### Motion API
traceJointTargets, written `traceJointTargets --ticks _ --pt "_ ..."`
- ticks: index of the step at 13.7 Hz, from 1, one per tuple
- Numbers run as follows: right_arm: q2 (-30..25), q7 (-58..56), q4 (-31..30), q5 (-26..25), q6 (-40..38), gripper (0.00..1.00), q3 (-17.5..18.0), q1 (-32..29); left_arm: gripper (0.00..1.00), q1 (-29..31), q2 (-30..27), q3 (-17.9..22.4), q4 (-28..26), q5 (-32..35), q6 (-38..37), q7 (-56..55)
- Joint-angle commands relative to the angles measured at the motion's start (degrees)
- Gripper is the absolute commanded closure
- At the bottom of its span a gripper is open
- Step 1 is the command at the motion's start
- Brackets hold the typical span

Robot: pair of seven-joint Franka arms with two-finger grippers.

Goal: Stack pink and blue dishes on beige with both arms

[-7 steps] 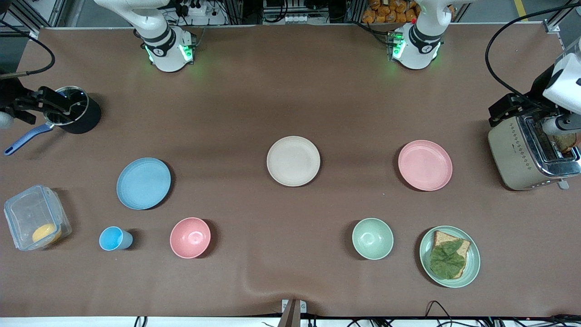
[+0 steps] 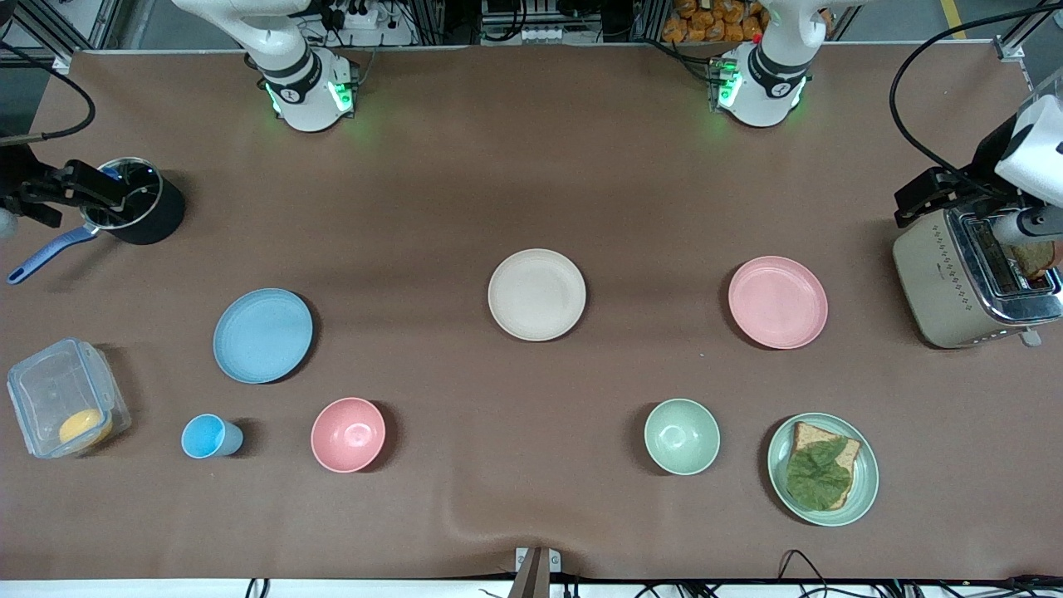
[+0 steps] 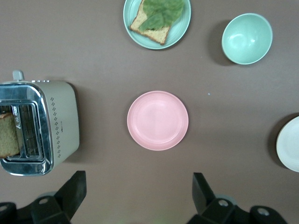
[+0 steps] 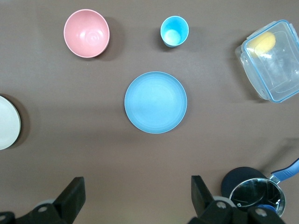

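Note:
The cream-beige plate (image 2: 536, 294) lies at mid-table. The light blue plate (image 2: 262, 335) lies toward the right arm's end, the pale pink plate (image 2: 778, 301) toward the left arm's end. All three are bare and flat on the cloth. High up, my right gripper (image 4: 136, 186) hangs open and empty over bare cloth beside the blue plate (image 4: 155, 102). My left gripper (image 3: 139, 183) is likewise high, open and empty, over bare cloth next to the pink plate (image 3: 158, 120). An edge of the beige plate (image 3: 289, 144) shows in both wrist views.
Near the blue plate stand a blue cup (image 2: 208, 436), a pink bowl (image 2: 348, 434), a clear box (image 2: 65, 397) and a black pot (image 2: 137, 203). A toaster (image 2: 967, 278), a green bowl (image 2: 682, 436) and a green plate with bread (image 2: 822, 469) surround the pink plate.
Both hands have shifted very slightly in the front view. No plate has moved.

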Motion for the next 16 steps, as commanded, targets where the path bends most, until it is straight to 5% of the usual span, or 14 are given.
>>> traceJointTargets --ticks 1,5,9,12,16 --pt "-0.2 0.4 -0.2 1.0 0.2 0.00 0.8 -1.2 0.00 1.7 -0.5 0.6 -5.8 -0.8 1.1 2.1" --pt "1.5 0.5 -1.3 1.0 0.5 0.00 0.8 -2.2 0.00 3.7 -2.2 0.5 -18.4 -0.9 12.5 2.0" --pt "2.6 0.5 -4.4 1.0 2.5 0.00 0.8 -3.0 0.00 7.2 -4.6 0.2 -40.2 -0.9 37.9 2.1" --pt "2.6 0.5 -8.8 0.9 5.4 0.00 0.8 -4.0 0.00 9.1 -1.3 0.2 -47.3 -0.9 48.9 2.2" --pt "2.5 0.4 -15.5 0.8 12.5 0.00 0.8 -4.9 0.00 10.2 6.5 0.2 -49.3 -0.8 58.3 2.7"
